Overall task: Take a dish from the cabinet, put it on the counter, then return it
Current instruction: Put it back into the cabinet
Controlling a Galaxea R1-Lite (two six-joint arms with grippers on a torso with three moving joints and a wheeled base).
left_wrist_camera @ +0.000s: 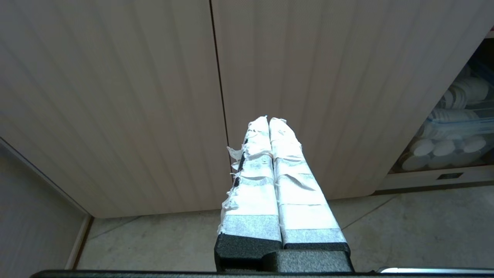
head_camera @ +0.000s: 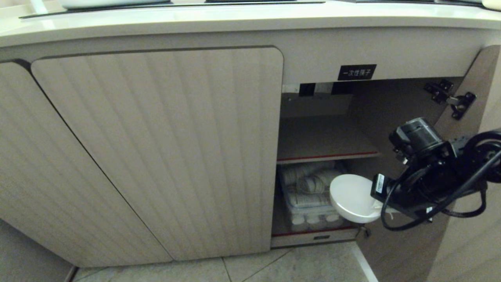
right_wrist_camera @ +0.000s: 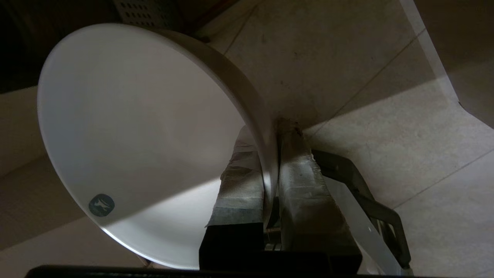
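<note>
A: Right gripper (head_camera: 381, 205)?
B: Pinching the rim of the dish (head_camera: 352, 197), one taped finger (right_wrist_camera: 239, 181) inside, one outside. Dish is hanging tilted in front of the open cabinet (head_camera: 156, 149), beside the bin of stacked cups (head_camera: 309, 196) on the lower shelf, above the tiled floor (head_camera: 297, 266).
A: Left gripper (left_wrist_camera: 269, 120)?
B: Fingers pressing together, holding nothing, pointing at the closed doors.
A: Counter (head_camera: 235, 21)?
B: Running overhead.

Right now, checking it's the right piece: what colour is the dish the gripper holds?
Plain white dish, small teal mark inside; right wrist view.
</note>
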